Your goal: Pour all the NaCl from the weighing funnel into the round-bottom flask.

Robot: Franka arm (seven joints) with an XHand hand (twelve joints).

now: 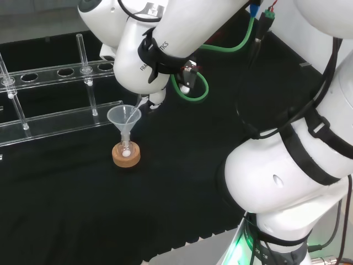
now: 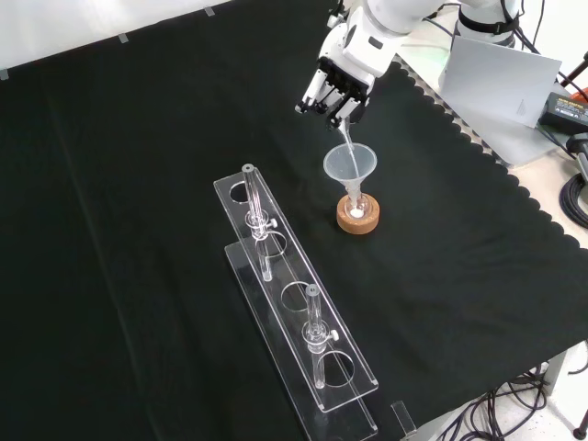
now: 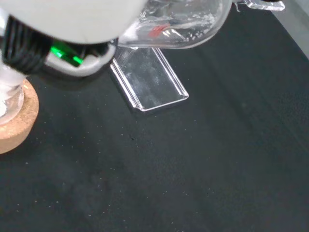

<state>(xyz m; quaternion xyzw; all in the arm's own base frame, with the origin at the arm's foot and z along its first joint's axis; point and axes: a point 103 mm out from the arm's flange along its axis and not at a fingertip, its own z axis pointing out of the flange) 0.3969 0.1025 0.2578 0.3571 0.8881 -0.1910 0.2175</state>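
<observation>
The black cloth (image 2: 138, 184) covered the bench, and in the front view a long clear rack (image 2: 296, 308) with glass tubes stood on it, to the left of and nearer than the flask. The hand (image 2: 333, 90) hung above the flask with its fingers curled around the weighing funnel (image 2: 346, 136), which was tilted so that its thin end pointed down into a clear funnel (image 2: 349, 164). This funnel sat in the neck of the round-bottom flask (image 1: 126, 152), which rested on a cork ring (image 1: 126, 156) and had some white powder (image 2: 356, 213) inside.
</observation>
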